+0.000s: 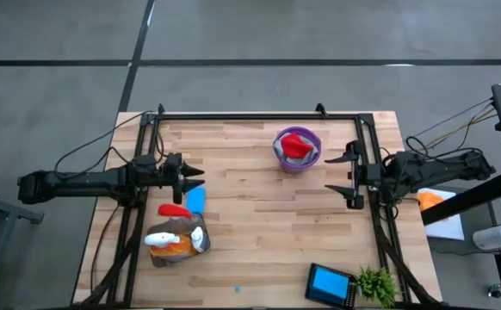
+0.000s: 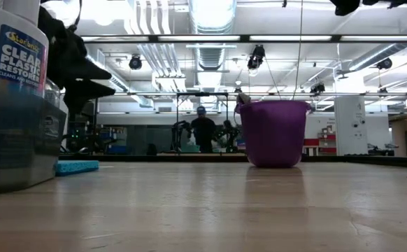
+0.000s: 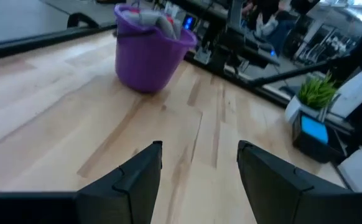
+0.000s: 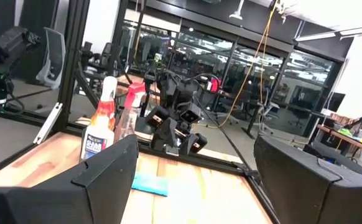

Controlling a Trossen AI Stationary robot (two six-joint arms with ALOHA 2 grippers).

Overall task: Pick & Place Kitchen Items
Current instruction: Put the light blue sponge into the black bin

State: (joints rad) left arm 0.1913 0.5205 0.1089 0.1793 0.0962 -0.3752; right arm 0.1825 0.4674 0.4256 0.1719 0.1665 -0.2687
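Right, both arms hang over the butcher-block wooden table (image 1: 259, 232) with nothing in their grasp. In the high view the left gripper (image 1: 192, 178) sits at the left-middle of the frame, fingers parted and empty; its own wrist view shows the two dark fingers (image 3: 134, 180) spread with bare wood between them. Just beside its tips, slightly below in the overhead frame, lies a small blue rectangular sponge (image 1: 195, 199), flat on the boards; the low view catches it too, at the left-middle, lying flat on the tabletop.

Below that sponge, in the lower left of the overhead frame, there's a cluster: a trigger spray bottle with an orange body and red head (image 1: 172, 242) standing upright, a clear spray bottle (image 2: 18, 105) with a white label looming at the far left of the low view, all packed close together. I can't separate every piece in that heap.

Across the table, the right gripper (image 1: 348, 176) holds at the right-middle of the high view, jaws wide apart, gripping nothing. Near it, towards the upper centre, stands a round purple plastic bucket (image 1: 283, 158), upright, with a red cloth (image 1: 297, 145) bundled inside and poking over the rim.

At the bottom right of the overhead frame sit a small black device with a blue screen (image 1: 330, 282) and, touching it, a small green leafy plant (image 1: 376, 282).
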